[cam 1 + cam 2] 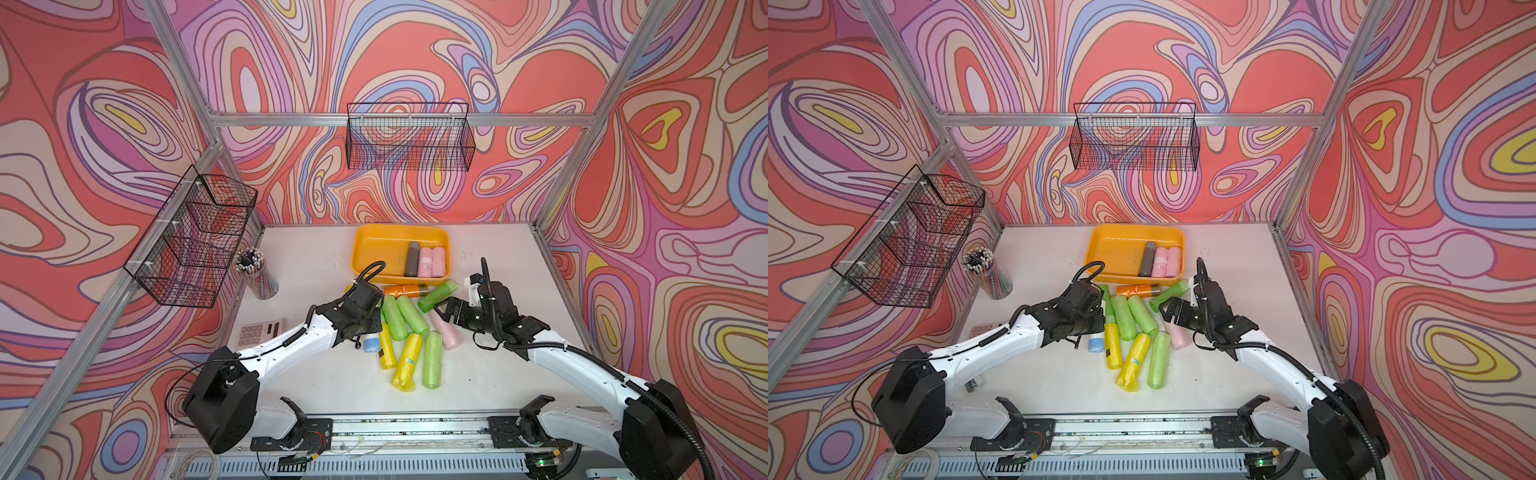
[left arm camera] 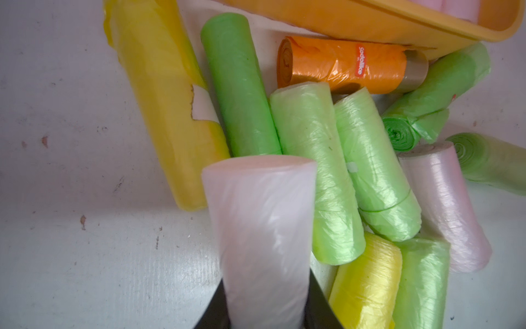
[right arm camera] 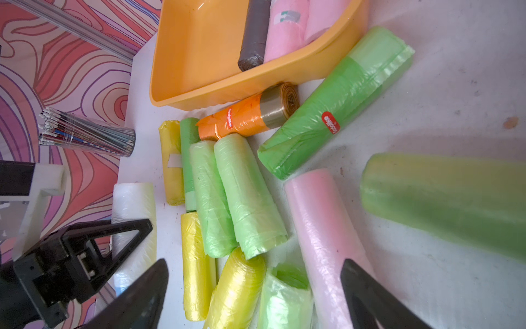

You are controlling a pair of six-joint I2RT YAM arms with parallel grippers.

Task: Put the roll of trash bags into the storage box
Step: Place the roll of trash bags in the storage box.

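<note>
Left gripper (image 2: 267,302) clenched on pale white roll (image 2: 259,216), low centre of left wrist view. Storage box (image 1: 376,253) mid-frame in a top view, three rolls inside. Right gripper (image 3: 254,267) released, empty, above pile. Risk: slick film slips from jaws, or roll clips box's near rim.

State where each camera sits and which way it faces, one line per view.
Top views: high behind the arm bases, facing down and forward over the table to the storage box; both arms show.
Left wrist: on the left arm, facing along the left gripper, shut on a white roll, toward the pile.
Right wrist: on the right arm, facing the pile past the open right gripper; the left gripper shows too.
Shared: every view shows the box and the orange roll.
</note>
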